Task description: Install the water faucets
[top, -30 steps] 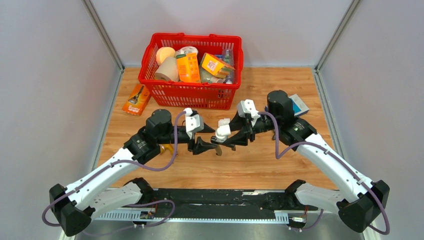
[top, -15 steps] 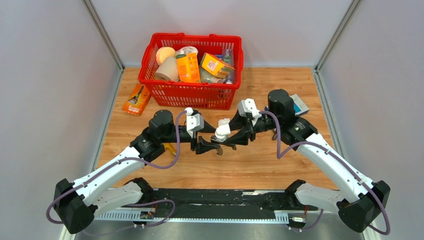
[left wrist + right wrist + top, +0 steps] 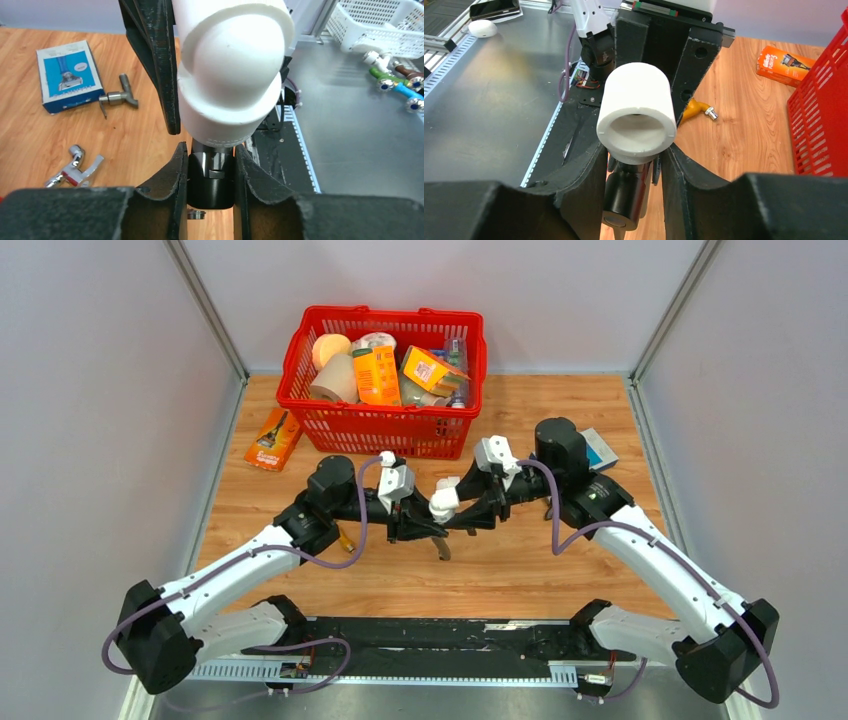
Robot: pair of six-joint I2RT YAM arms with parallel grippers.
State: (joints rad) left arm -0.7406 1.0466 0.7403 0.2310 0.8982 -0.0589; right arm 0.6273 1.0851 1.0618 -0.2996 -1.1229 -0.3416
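Both closed: left hand (image 3: 210,149) clamps dark faucet (image 3: 210,182), right hand (image 3: 634,150) pinches white elbow fitting (image 3: 636,107). Faucet end sits at the fitting, hands tip to tip over table (image 3: 520,570) centre, near red basket (image 3: 385,430). Chrome tap (image 3: 75,167) lies loose on table.

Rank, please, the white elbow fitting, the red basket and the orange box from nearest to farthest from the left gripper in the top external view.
From the left gripper, shut on the faucet:
1. White elbow fitting, right at its tips, held by the right gripper.
2. Red basket, farther back.
3. Orange box, back left.
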